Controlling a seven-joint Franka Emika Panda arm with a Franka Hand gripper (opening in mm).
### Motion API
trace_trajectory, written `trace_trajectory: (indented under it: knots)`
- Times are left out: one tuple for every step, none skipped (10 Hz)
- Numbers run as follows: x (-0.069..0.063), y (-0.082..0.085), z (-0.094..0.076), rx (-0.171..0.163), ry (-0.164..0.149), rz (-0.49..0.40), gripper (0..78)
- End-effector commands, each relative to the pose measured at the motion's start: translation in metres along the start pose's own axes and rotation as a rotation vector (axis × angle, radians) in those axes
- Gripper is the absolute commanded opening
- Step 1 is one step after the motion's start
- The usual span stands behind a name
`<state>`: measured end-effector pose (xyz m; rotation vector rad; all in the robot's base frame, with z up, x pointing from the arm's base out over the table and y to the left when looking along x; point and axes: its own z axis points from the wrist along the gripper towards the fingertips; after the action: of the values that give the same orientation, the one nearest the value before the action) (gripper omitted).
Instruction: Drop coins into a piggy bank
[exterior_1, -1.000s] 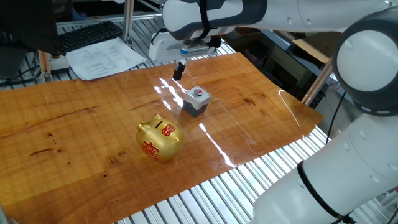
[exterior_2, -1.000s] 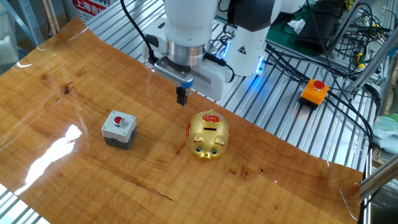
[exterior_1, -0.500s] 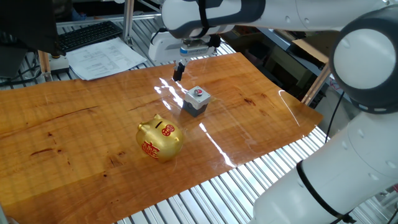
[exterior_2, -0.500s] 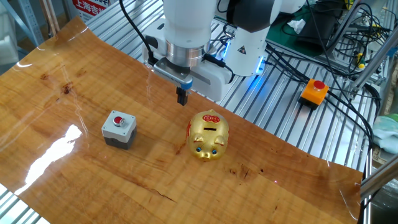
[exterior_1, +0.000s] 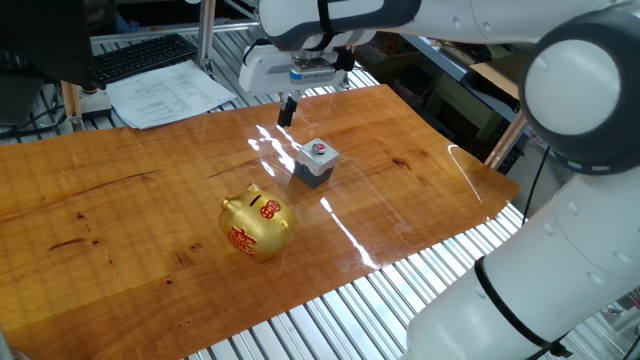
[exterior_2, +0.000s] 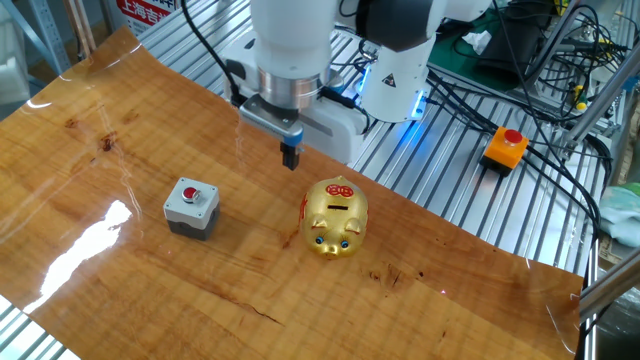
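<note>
The gold piggy bank (exterior_1: 258, 223) stands on the wooden tabletop, with red marks on its side and a red-marked slot on top; it also shows in the other fixed view (exterior_2: 335, 217). My gripper (exterior_1: 286, 113) hangs above the table behind the grey block, well away from the pig and higher than it. In the other fixed view my gripper (exterior_2: 291, 158) is up and to the left of the pig. Its dark fingers are pressed together. No loose red coin shows on the table, and none shows between the fingers.
A grey square block (exterior_1: 316, 160) with a red round top stands to one side of the pig and the gripper, left of both in the other fixed view (exterior_2: 191, 205). An orange box with a red button (exterior_2: 505, 147) and cables lie off the table. Papers (exterior_1: 170, 92) lie beyond the far edge.
The arm has shifted slightly, but the gripper has hardly moved. The pig and the grey block have not moved.
</note>
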<state>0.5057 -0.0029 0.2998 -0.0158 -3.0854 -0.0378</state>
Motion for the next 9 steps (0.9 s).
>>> trace_trajectory:
  knots:
    - [-0.017, -0.016, -0.002, 0.0, -0.006, -0.027, 0.0]
    - [-0.02, -0.021, -0.002, 0.003, -0.007, -0.032, 0.0]
    - [-0.024, -0.027, -0.002, 0.006, -0.009, -0.041, 0.0]
    - [-0.026, -0.033, -0.002, 0.006, -0.012, -0.046, 0.0]
    - [-0.028, -0.038, -0.002, 0.006, -0.015, -0.048, 0.0]
    - [-0.029, -0.038, -0.002, 0.007, -0.014, -0.043, 0.0]
    - [-0.029, -0.038, -0.002, 0.007, -0.014, -0.048, 0.0]
    - [-0.029, -0.038, -0.002, 0.007, -0.014, -0.048, 0.0]
    - [-0.029, -0.038, -0.002, 0.006, -0.02, -0.044, 0.0]
